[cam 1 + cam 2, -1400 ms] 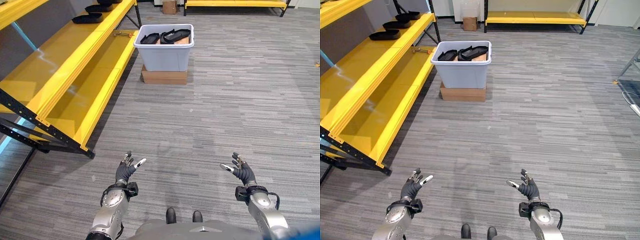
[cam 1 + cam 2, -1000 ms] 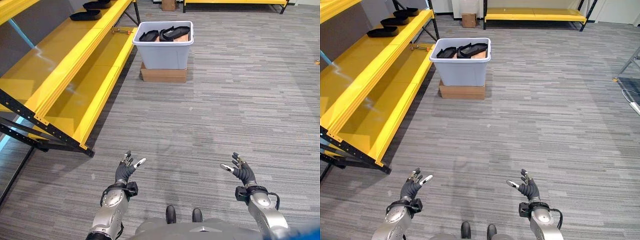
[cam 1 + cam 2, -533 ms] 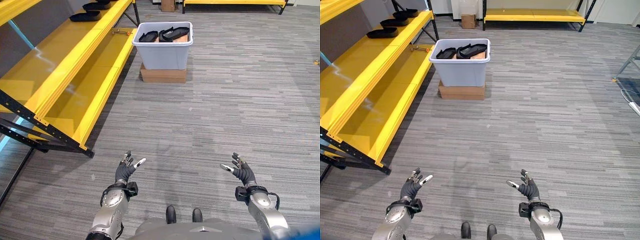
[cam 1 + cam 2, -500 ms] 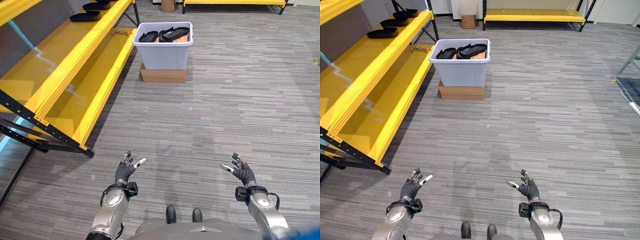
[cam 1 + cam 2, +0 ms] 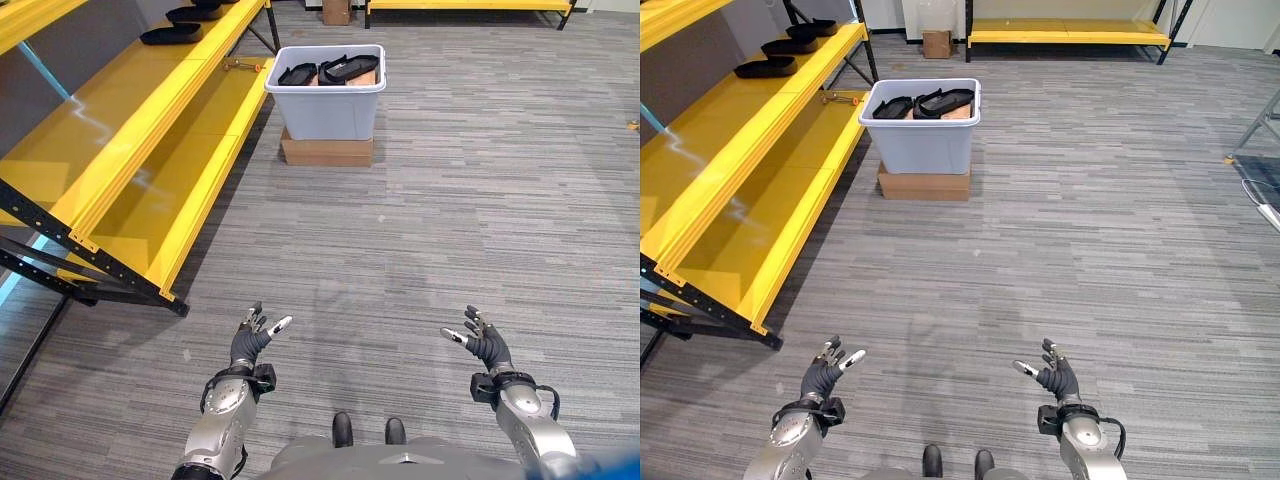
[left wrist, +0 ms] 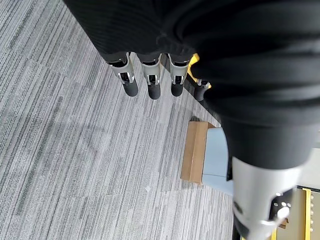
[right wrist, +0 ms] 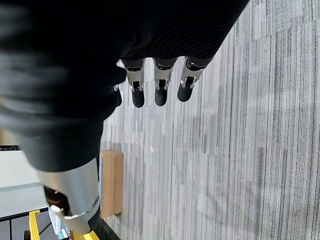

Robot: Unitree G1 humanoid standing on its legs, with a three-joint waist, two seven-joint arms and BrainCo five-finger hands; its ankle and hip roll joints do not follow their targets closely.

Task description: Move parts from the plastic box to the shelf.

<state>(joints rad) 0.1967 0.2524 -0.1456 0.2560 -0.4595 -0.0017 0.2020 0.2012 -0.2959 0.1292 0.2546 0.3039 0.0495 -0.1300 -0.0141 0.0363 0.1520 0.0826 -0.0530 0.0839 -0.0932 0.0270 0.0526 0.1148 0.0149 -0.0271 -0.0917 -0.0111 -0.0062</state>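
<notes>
A pale grey plastic box stands on a flat brown cardboard carton on the grey striped carpet floor, far ahead and a little left of centre. Black moulded plastic parts lie in the box. To its left the long yellow metal shelf runs along the floor's left edge; more black parts lie on its upper level toward the far end. A second yellow shelf crosses the floor's far edge, a small cardboard box to its left.
</notes>
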